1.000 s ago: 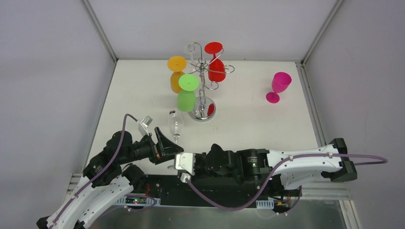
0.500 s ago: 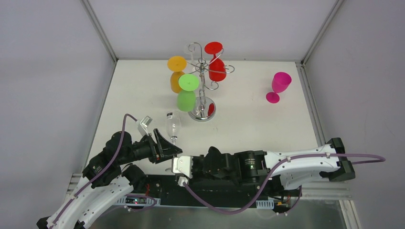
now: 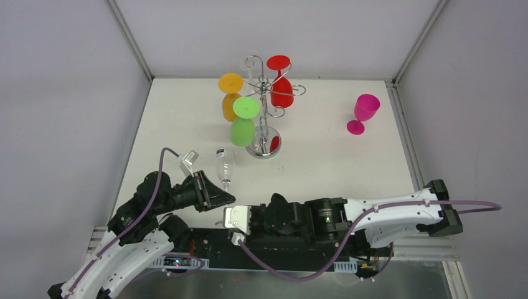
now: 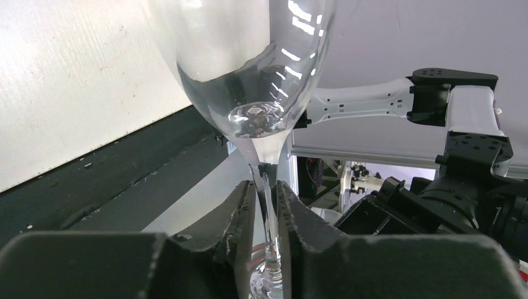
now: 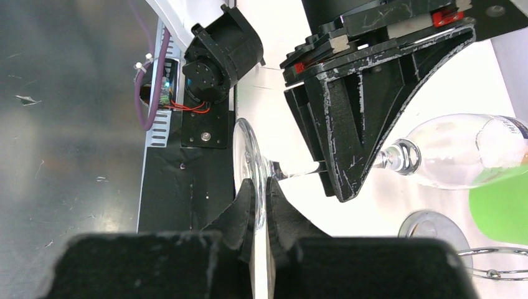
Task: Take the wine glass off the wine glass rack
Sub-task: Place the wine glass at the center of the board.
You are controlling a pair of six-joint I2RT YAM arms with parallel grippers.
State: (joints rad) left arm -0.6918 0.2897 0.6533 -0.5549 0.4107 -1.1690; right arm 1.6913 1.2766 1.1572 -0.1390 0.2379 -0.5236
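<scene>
The wine glass rack (image 3: 263, 149) stands mid-table (image 3: 324, 168), toward the far edge. The clear wine glass (image 3: 225, 163) is off it, tilted above the near edge. The right gripper (image 5: 260, 199) pinches its foot and the left gripper (image 4: 266, 193) clamps its stem. Likely light, stiff, slick and breakable, so the stem seems the safest hold.

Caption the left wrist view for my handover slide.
Left gripper closed on the stem of the clear wine glass, bowl rising above the fingers.
</scene>
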